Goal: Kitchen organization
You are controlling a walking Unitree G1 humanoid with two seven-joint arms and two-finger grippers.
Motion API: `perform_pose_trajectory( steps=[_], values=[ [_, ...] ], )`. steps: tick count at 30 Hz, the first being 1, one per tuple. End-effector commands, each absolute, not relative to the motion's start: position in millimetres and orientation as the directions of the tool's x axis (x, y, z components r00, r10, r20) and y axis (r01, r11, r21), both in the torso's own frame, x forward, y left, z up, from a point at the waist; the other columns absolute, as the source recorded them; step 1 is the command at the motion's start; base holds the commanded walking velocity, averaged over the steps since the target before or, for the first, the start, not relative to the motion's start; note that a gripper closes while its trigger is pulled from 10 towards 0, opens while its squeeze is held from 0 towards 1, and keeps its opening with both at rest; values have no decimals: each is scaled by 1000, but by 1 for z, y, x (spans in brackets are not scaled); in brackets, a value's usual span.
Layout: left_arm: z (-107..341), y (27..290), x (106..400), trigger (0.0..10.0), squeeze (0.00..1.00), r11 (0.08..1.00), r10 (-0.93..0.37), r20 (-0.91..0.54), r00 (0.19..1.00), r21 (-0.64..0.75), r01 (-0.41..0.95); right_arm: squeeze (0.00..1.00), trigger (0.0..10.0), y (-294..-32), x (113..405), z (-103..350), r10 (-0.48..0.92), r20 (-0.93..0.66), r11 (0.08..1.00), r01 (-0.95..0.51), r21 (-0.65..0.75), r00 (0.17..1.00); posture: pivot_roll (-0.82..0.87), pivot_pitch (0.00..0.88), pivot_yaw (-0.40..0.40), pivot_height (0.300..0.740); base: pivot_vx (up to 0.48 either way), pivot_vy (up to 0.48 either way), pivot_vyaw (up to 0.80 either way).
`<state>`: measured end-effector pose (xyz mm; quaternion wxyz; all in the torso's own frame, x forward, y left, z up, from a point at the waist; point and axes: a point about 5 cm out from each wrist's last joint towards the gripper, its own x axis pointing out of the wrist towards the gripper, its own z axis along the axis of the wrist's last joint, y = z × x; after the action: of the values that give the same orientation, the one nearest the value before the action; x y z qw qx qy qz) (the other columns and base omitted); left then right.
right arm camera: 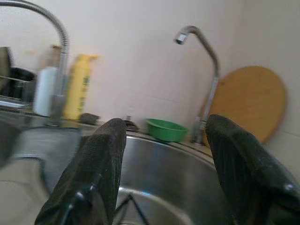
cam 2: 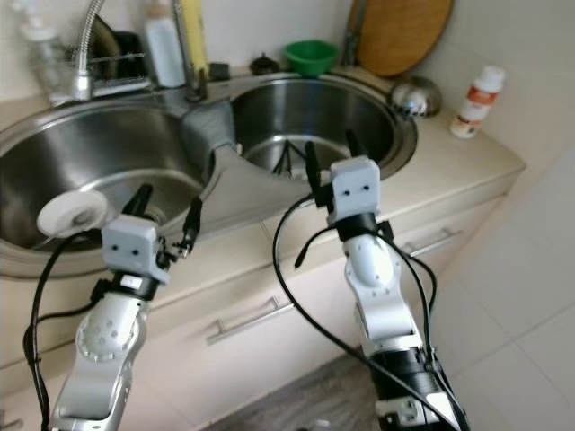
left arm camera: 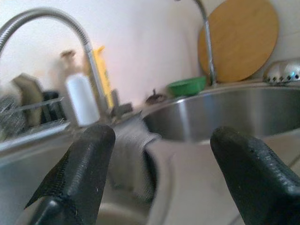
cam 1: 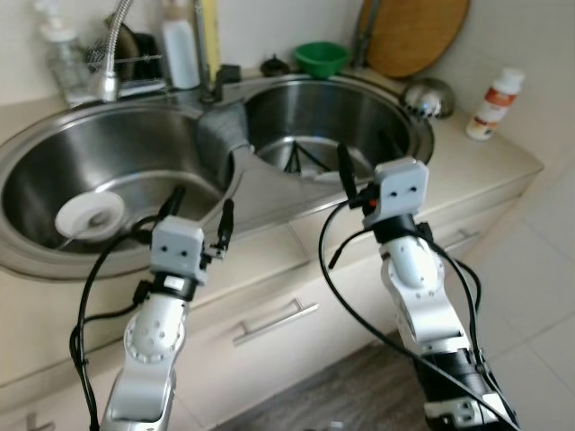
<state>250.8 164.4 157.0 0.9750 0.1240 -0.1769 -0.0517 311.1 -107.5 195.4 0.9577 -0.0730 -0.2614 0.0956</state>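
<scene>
Both claws gape empty: left claw (cam 1: pixel 199 215) beside a round steel sink basin (cam 1: pixel 36 180) holding a white disc (cam 1: pixel 89 214); right claw (cam 1: pixel 361 168) over the neighbouring basin (cam 1: pixel 310 112)

Both open tools (cam 2: pixel 164 208) (cam 2: pixel 330 156) above double sink (cam 2: pixel 377 162)

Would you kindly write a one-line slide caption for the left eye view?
Both grippers, left and right, hover open and empty at the front rim of a double steel sink.
</scene>
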Motion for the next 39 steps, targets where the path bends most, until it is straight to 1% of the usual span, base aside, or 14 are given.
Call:
perform_pose_trajectory(
  steps=[1, 8, 15, 26, 35, 39],
  values=[
    [151, 159, 251, 10000, 0, 965, -160, 305, 939, 251, 83, 0, 10000, -114, 311, 198, 195, 503, 977, -120, -179, 842, 22, 0, -22, 740, 0, -480, -800],
    [153, 158, 252, 10000, 0, 966, -163, 318, 934, 245, 85, 0, 10000, -115, 309, 198, 188, 508, 978, -114, -174, 841, 17, 0, -18, 740, 0, -480, -800],
    [152, 158, 254, 10000, 0, 973, -147, 312, 939, 215, 81, 0, 10000, -116, 311, 198, 187, 506, 978, -110, -178, 842, 16, 0, -22, 740, 0, 0, -800],
    [153, 157, 254, 10000, 0, 974, -152, 318, 936, 212, 86, 0, 10000, -116, 311, 199, 187, 506, 977, -108, -181, 842, 14, 0, -25, 740, 0, 429, -800],
    [155, 157, 255, 10000, 0, 974, -154, 329, 932, 211, 87, 0, 10000, -121, 311, 200, 174, 509, 978, -87, -190, 843, 4, 0, -21, 740, 0, 0, -800],
    [155, 157, 256, 10000, 0, 971, -160, 324, 932, 221, 90, 0, 10000, -125, 312, 201, 144, 513, 980, -50, -193, 846, 4, 0, -21, 740, 0, 0, -800]
  ],
)
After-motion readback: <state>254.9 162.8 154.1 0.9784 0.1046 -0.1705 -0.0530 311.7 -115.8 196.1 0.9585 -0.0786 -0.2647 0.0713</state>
